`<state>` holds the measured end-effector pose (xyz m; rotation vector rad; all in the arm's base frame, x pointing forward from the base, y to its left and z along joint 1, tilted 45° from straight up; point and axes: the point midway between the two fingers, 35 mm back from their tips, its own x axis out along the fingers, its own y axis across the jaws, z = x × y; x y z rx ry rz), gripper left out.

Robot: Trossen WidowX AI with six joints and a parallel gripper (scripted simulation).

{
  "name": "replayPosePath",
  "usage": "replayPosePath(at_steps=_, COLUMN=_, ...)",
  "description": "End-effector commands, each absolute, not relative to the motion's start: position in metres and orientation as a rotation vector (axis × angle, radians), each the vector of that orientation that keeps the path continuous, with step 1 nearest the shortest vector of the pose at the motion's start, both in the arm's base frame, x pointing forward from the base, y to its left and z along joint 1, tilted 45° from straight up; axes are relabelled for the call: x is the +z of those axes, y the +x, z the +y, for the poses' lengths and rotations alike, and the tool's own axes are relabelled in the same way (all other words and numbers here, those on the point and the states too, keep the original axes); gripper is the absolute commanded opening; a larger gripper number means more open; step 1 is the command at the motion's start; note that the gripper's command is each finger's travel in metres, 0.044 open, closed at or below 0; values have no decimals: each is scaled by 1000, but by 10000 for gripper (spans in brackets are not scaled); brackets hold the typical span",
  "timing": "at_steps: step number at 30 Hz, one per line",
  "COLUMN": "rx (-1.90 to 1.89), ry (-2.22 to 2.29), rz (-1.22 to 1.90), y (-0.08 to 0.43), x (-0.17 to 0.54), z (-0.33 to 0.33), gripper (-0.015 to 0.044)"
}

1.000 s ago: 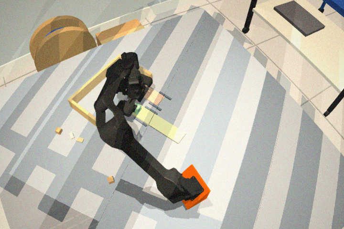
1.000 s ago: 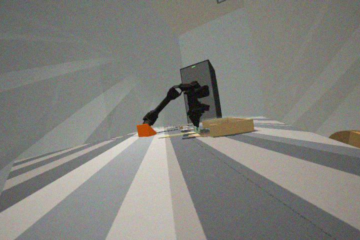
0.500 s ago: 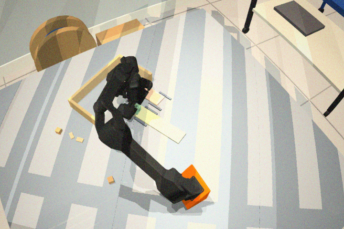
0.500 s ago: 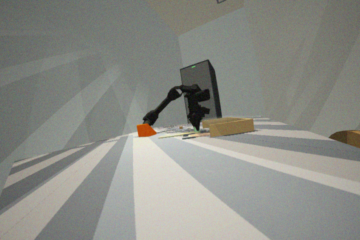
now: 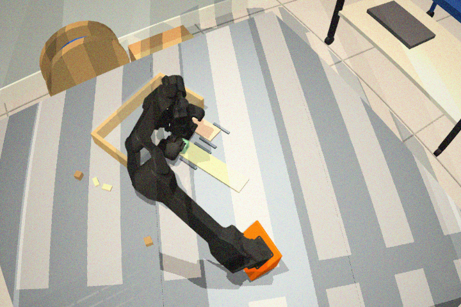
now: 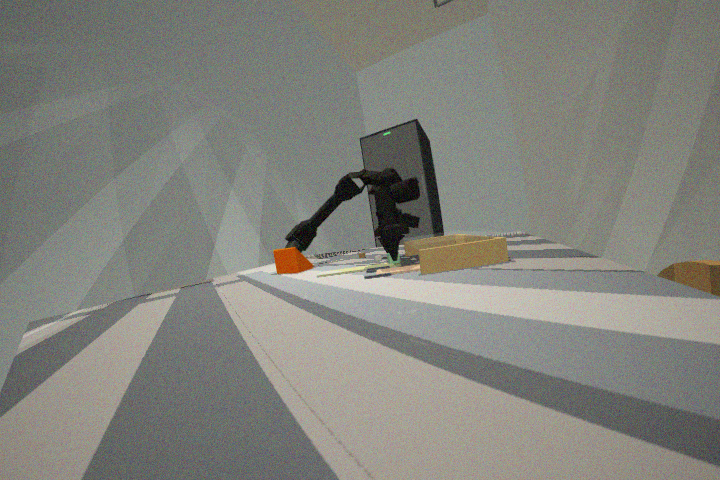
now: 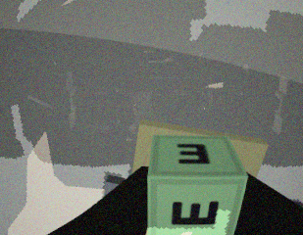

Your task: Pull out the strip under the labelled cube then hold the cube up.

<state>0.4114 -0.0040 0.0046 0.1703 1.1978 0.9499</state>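
Observation:
The green cube [image 5: 186, 144] [image 6: 393, 261] [image 7: 195, 188] shows a black E on two faces in the wrist view. My gripper [image 5: 182, 145] [image 6: 393, 258] [image 7: 189, 178] is shut on it, a dark finger on each side. The cube is over the far end of the long yellow strip [image 5: 220, 169] [image 6: 341, 272] [image 7: 142, 143]; I cannot tell whether it touches the strip. The pink strip [image 5: 207, 129] [image 6: 401, 270] lies beside it, partly hidden by the arm in the top view.
Grey rails [image 5: 188, 163] [image 5: 202, 147] flank the strips. A low wooden frame [image 5: 125, 110] [image 6: 464, 256] stands behind and beside the arm. Small brown blocks [image 5: 78, 174] [image 5: 148, 240] and pale pieces [image 5: 107, 187] lie to the left. The arm stands on an orange base [image 5: 254, 228] [image 6: 288, 261].

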Motion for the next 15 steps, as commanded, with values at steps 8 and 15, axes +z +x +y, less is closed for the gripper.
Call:
replayPosePath(at_steps=8, rx=950, ry=176, rz=1204, y=367, x=24, z=-26, gripper=0)
replayPosePath(at_steps=15, rx=951, ry=180, rz=1205, y=350, x=31, z=-32, gripper=0)
